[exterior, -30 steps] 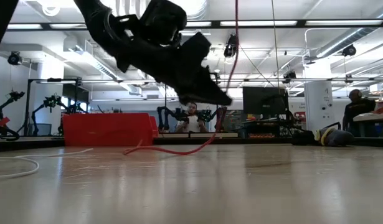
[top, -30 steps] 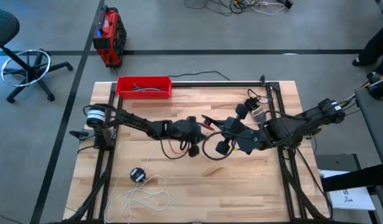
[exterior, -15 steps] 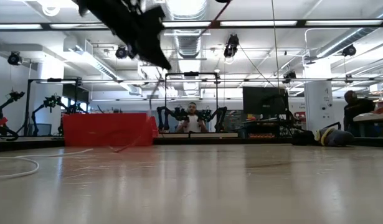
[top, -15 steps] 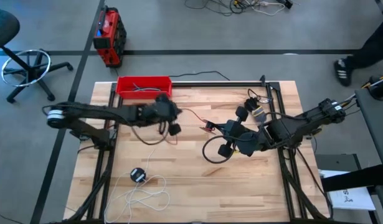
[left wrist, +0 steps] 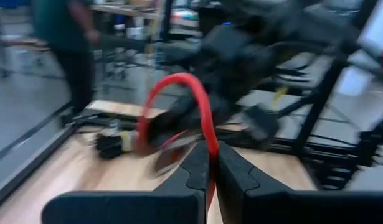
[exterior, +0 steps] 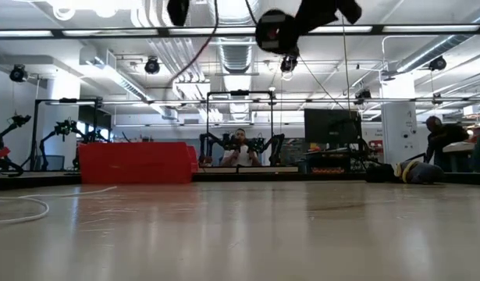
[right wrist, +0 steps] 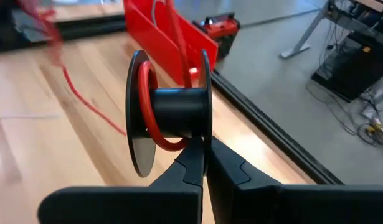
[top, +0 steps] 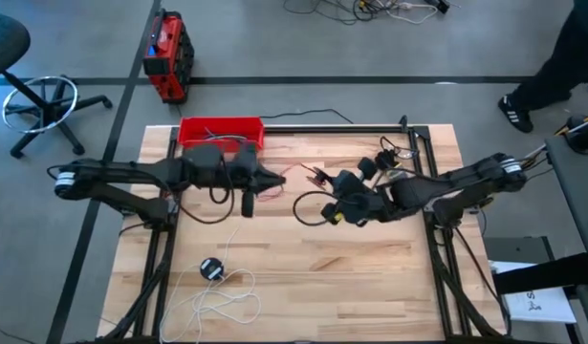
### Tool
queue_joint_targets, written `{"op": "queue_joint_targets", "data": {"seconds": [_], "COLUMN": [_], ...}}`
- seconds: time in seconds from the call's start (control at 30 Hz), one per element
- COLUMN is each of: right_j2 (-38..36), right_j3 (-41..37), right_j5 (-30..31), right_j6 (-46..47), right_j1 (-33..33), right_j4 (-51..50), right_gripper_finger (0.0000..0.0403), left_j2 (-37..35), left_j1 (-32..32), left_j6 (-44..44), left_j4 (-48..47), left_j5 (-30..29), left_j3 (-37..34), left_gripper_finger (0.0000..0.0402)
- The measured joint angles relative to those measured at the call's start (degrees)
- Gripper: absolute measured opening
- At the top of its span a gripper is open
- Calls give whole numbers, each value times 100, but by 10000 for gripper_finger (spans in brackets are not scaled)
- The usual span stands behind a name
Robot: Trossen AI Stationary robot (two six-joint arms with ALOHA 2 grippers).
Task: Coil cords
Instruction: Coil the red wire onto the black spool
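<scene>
The red cord [top: 295, 176] runs in the air between my two grippers over the middle of the table. My left gripper [top: 276, 180] is shut on it. My right gripper [top: 334, 208] is shut on a black spool [right wrist: 172, 111] that has red cord turns around its hub. The white cord [top: 227, 291] lies in loose loops on the table near the front left, with its round black end piece [top: 210, 268] beside it. In the low view the spool [exterior: 275, 30] and the red cord [exterior: 199, 48] hang high above the table top. My left gripper pinches the red cord [left wrist: 210, 163] between its two fingertips, one strand. From the fingers the cord arches up in a loop and runs on toward the right arm, clear of the table. My right gripper pinches the spool's flange [right wrist: 202, 138] between its two fingers, at the rim nearest them. The spool is lifted clear with its axle level, and red cord turns [right wrist: 147, 102] lie around the hub next to the other flange.
A red tray [top: 220, 132] with short dark cables stands at the table's far left edge. A red box [top: 167, 55] and an office chair [top: 35, 96] stand on the floor beyond. A person [top: 561, 57] walks at the far right. Bare wood lies at the front right.
My left gripper has drawn back from the table's middle toward the left and far edge, staying shut on the red cord. The cord, which trailed on the table, is now lifted clear. My right gripper has carried the spool a little toward the left and far edge.
</scene>
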Motion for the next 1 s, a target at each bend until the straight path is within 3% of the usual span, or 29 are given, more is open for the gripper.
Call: {"op": "queue_joint_targets", "data": {"seconds": [0.17, 0.53, 1.0], "right_j2": [229, 153, -34], "right_j3": [-1, 42, 154], "right_j5": [-34, -887, -793], "right_j6": [-157, -805, -1061], "right_j1": [-303, -446, -434], "right_j4": [555, 1769, 2125], "right_gripper_finger": [0, 0, 0], "left_j2": [645, 1778, 1907], "left_j1": [-118, -114, -125], "left_j6": [-151, -386, -403], "left_j4": [739, 690, 560], "left_j5": [367, 454, 449], "left_j3": [23, 180, 183], "left_gripper_finger": [4, 4, 4]}}
